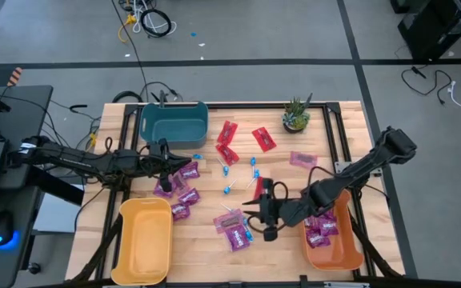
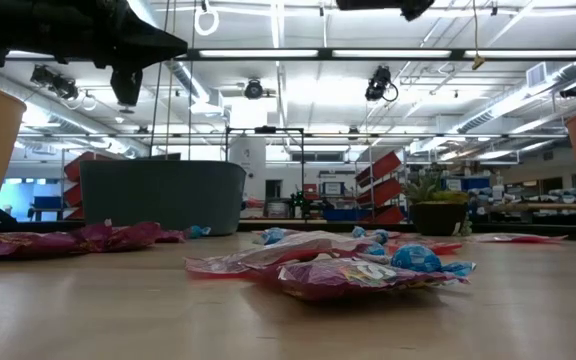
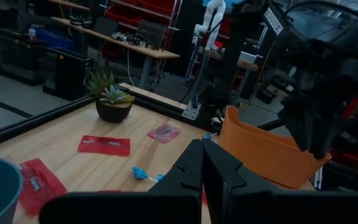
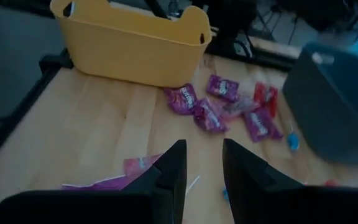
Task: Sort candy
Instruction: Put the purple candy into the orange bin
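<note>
Candy lies scattered on the wooden table: purple packets in a left cluster and a near-centre pile, red packets and small blue lollipops toward the far side. More purple packets sit in the orange bin. My right gripper hovers open just right of the centre pile, with nothing between its fingers. My left gripper is shut and empty, raised level above the left cluster, near the teal bin.
A yellow bin stands at the near left and a potted plant at the far right. A pink packet lies near the plant. Bare wood shows between the yellow bin and the centre pile.
</note>
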